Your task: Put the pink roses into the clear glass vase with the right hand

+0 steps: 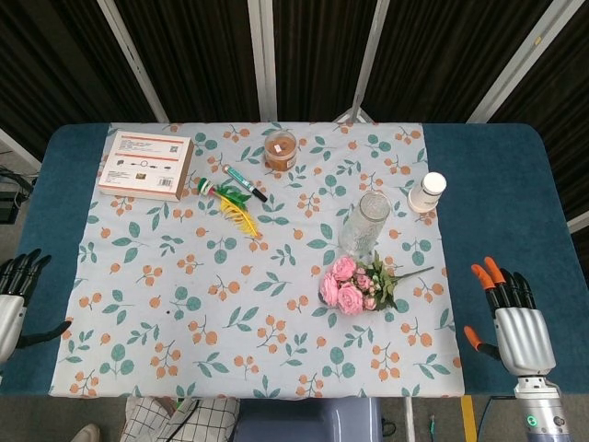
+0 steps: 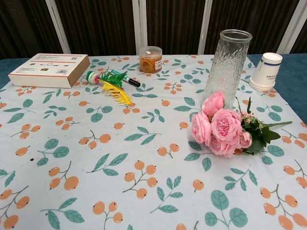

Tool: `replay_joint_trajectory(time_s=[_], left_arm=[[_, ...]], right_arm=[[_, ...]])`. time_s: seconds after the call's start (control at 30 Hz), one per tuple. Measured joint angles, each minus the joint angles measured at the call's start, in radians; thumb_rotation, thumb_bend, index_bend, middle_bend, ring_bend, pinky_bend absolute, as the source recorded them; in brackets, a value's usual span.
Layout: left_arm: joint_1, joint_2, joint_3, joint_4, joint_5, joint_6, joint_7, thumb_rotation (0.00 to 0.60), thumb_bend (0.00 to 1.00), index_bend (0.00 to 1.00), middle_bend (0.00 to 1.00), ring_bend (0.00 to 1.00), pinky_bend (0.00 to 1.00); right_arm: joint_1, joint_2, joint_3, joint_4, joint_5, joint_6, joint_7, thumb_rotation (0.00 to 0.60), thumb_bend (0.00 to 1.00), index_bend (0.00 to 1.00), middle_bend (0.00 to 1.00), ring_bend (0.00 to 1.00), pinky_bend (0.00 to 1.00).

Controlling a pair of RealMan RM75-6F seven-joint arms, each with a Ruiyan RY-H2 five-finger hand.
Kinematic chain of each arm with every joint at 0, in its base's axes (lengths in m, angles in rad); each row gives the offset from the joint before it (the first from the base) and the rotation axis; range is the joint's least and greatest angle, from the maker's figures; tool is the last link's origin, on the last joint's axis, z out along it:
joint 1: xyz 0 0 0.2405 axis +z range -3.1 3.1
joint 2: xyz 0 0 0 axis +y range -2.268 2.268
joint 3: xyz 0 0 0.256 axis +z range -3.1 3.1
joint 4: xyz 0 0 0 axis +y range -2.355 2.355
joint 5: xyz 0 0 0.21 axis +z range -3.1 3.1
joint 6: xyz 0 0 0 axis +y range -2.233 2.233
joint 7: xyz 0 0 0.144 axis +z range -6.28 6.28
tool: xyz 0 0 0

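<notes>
A bunch of pink roses lies on the patterned cloth, its green stems pointing right. Just behind it stands the clear glass vase, upright and empty. My right hand hovers at the table's right front edge, well to the right of the roses, fingers spread and holding nothing. At the left front edge my left hand is open too. The chest view shows neither hand.
A white paper cup stands upside down right of the vase. At the back sit a flat box, a jar of rubber bands, a marker and a green-yellow feather toy.
</notes>
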Motion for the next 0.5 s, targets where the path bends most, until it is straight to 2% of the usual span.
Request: replay_joint_trajectory(time_s=[0.2, 0.5], left_arm=[[0.002, 0.004, 0.004, -0.006, 0.005, 0.002, -0.003, 0.600, 0.00, 0.00, 0.00, 0.00, 0.00], [-0.002, 0.005, 0.006, -0.012, 0.008, -0.008, -0.010, 0.600, 0.00, 0.00, 0.00, 0.00, 0.00]], right_arm=[[0.007, -0.013, -0.001, -0.020, 0.007, -0.025, 0.011, 0.600, 0.28, 0.00, 0.00, 0.00, 0.00], [0.096, -0.021, -0.005, -0.071, 0.020, -0.202, 0.054, 0.600, 0.28, 0.00, 0.00, 0.00, 0.00]])
